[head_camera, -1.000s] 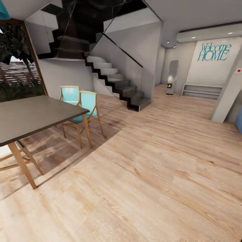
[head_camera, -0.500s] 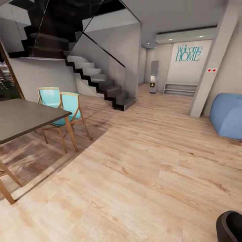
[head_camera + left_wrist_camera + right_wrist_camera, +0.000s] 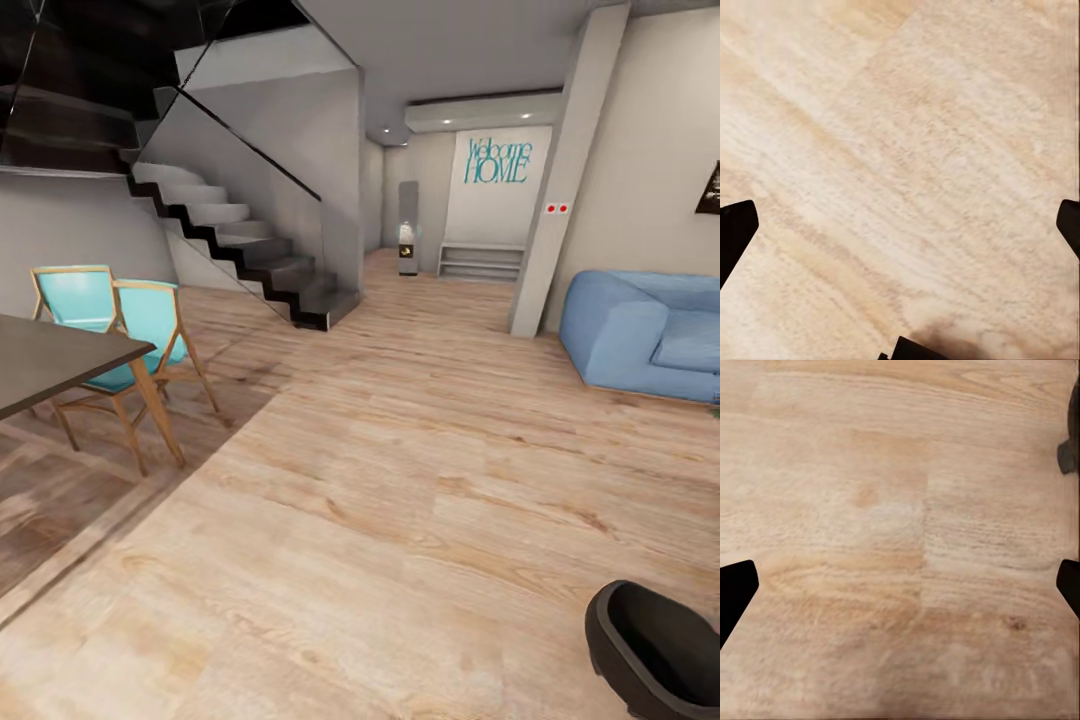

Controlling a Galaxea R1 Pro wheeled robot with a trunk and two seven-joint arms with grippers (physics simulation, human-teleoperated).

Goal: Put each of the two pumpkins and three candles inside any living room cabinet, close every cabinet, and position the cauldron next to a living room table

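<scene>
A black round-bellied cauldron (image 3: 655,650) with an open mouth stands on the plank floor at the lower right corner of the head view, partly cut off by the frame edge. My left gripper (image 3: 900,229) hangs open over bare floor, its dark fingertips (image 3: 735,232) far apart with nothing between them. My right gripper (image 3: 900,589) is open over the floor as well, and it holds nothing. The pumpkins, the candles, the cabinet and the table are out of view.
A grey dining table (image 3: 50,365) with two turquoise chairs (image 3: 130,325) stands at the left. A dark staircase (image 3: 240,250) rises behind them. A blue sofa (image 3: 640,335) sits at the right beside a white pillar (image 3: 555,190). Wide plank floor (image 3: 400,480) lies ahead.
The camera has swung to the right: the dining table and stairs slid left, the blue sofa came into view, and more of the cauldron shows at the lower right.
</scene>
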